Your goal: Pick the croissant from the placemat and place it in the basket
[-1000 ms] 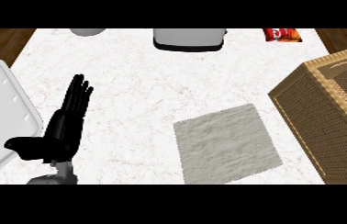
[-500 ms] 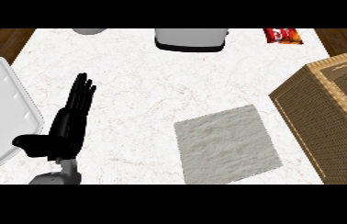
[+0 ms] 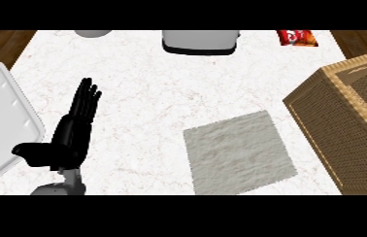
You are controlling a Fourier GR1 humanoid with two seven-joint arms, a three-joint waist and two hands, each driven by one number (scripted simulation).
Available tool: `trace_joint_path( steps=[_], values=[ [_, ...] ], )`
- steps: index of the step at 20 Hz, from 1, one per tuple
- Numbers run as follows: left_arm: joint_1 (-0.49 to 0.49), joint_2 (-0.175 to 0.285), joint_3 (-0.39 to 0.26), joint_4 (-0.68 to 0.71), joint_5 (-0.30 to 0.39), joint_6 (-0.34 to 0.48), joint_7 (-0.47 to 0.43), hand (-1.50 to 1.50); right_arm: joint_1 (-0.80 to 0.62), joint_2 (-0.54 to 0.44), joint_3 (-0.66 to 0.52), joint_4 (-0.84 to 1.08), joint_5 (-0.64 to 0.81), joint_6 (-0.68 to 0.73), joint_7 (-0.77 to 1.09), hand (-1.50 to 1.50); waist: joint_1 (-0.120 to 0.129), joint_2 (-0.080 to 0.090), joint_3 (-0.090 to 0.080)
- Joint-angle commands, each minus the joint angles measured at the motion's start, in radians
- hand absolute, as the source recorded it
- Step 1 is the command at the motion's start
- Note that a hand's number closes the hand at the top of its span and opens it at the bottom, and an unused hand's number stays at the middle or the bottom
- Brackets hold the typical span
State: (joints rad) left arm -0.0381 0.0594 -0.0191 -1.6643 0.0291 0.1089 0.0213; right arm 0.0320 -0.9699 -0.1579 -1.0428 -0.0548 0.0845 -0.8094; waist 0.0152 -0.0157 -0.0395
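Resting at the lower left of the frame, the left hand [image 3: 72, 136] is open, fingers straight and pointing up the counter [image 3: 158, 85], holding nothing. Right of it, well apart, lies the grey placemat [image 3: 240, 151] at lower centre, and the wicker basket [image 3: 337, 114] stands at the right edge just beside it; the croissant cannot be seen.

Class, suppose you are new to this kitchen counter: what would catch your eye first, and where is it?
The black left hand stands out at the lower left, fingers straight, against the white marbled counter. A grey rectangular cloth placemat lies at the lower middle, no croissant on it, beside a brown woven wicker basket at the right edge.
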Motion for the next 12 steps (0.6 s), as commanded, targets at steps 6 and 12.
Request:
trace_joint_path(
  steps=[6,12],
  values=[
    [0.031,0.009,0.0,-0.054,-0.011,0.008,0.027,0.0,-0.071,0.037,-0.131,0.105,-0.092,0.004,0.01,-1.5,-0.009,0.015,0.04],
    [0.006,0.006,0.018,0.023,0.006,-0.018,-0.036,0.0,-0.178,-0.023,-0.202,0.325,-0.08,0.044,0.005,-1.5,-0.006,0.019,0.04]
  ],
)
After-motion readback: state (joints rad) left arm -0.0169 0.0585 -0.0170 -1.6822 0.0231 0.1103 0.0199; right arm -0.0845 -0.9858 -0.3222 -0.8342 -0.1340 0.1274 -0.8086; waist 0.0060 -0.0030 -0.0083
